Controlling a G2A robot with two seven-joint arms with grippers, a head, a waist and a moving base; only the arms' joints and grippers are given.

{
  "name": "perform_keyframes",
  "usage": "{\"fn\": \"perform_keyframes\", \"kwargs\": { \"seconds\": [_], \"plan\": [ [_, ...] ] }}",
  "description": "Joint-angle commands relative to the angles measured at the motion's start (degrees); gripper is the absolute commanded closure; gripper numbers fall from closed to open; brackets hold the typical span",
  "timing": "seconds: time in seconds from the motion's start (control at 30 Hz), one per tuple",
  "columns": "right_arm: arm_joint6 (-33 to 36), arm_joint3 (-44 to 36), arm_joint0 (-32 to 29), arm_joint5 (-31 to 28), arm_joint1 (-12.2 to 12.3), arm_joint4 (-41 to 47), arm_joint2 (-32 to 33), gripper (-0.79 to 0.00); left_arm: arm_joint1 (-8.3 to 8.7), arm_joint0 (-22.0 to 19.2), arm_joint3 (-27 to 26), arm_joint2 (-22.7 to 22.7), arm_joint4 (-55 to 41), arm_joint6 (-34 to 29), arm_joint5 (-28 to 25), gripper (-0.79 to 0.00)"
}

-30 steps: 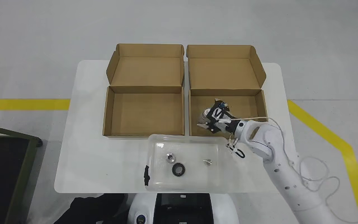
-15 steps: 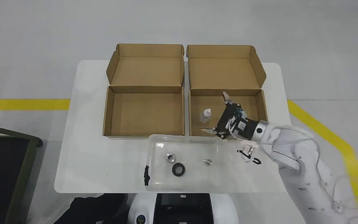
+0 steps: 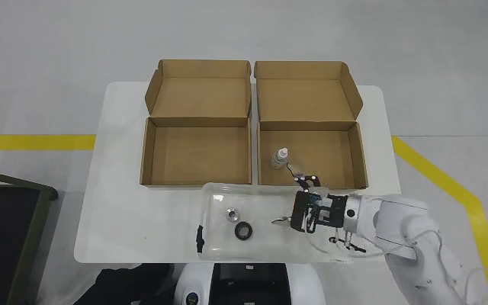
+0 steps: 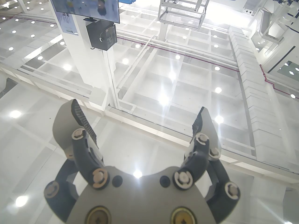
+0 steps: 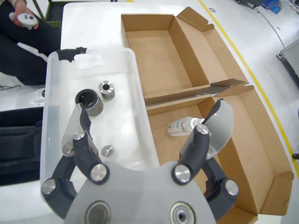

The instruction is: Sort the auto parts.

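- Hovering over clear bin (image 5: 140, 94): right gripper (image 5: 149, 107), jaws spread, empty.
- 1 small metal part (image 5: 107, 150): bin floor, lower left of frame.
- Advice: centre the part between both fingers, descend straight, avoid bin wall.

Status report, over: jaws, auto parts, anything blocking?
Right gripper jaws open, empty, over bin rim. Left gripper jaws open, empty. Bottle in right box; three metal parts in bin. Nothing blocking.

No legible text, numbers, signs; print on small bottle (image 5: 178, 127) too small to read
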Motion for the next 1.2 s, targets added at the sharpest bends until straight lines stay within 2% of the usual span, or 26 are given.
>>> {"fn": "perform_keyframes", "kwargs": {
  "seconds": [0.0,0.17,0.67,0.93,1.07,1.17],
  "plan": [
    [0.79,-0.2,-0.4,-1.04,0.18,-0.63,-0.19,-0.785,0.0,0.0,0.0,0.0,0.0,0.0,0.0,-0.785],
    [4.21,-1.4,-1.54,-3.55,0.7,-3.86,-1.89,-0.785,0.0,0.0,0.0,0.0,0.0,0.0,0.0,-0.785],
    [15.14,-1.98,-1.11,-3.55,2.58,-10.49,-9.95,-0.785,0.0,0.0,0.0,0.0,0.0,0.0,0.0,-0.785],
    [17.61,-1.83,0.31,-2.19,3.28,-16.57,-14.62,-0.674,0.0,0.0,0.0,0.0,0.0,0.0,0.0,-0.785],
    [19.22,-1.45,1.25,-0.58,3.48,-18.63,-16.53,-0.594,0.0,0.0,0.0,0.0,0.0,0.0,0.0,-0.785],
    [20.15,-0.82,1.9,0.35,3.59,-19.1,-17.77,-0.573,0.0,0.0,0.0,0.0,0.0,0.0,0.0,-0.785]
  ]
}}
